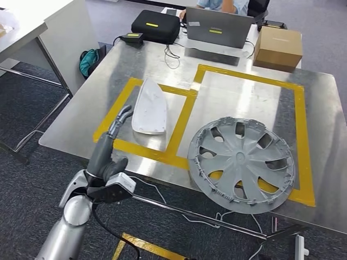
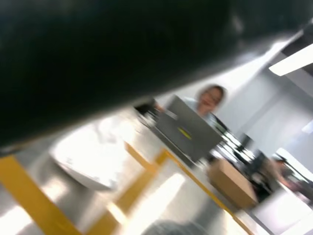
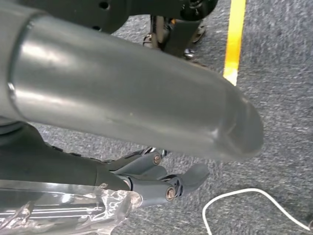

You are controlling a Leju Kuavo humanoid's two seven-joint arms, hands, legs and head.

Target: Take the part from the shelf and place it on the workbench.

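On the desk (image 1: pixel 82 116), head view: white part (image 1: pixel 150 107) inside the yellow tape frame (image 1: pixel 122 97), left hand (image 1: pixel 107 149) just beside it, fingers apart, holding nothing. Right wrist view: right hand (image 3: pixel 162 178) above carpet (image 3: pixel 280 122), empty, fingers loosely extended.

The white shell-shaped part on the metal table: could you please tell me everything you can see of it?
The white shell-shaped part looks like smooth moulded plastic, roughly triangular with rounded corners, narrow at the far end and wider near the robot. It lies flat, domed side up, on the shiny steel workbench, inside the smaller yellow-taped rectangle. The left robot hand is beside its near left edge with fingers extended toward it, apparently not holding it. In the left wrist view it shows as a bright blur.
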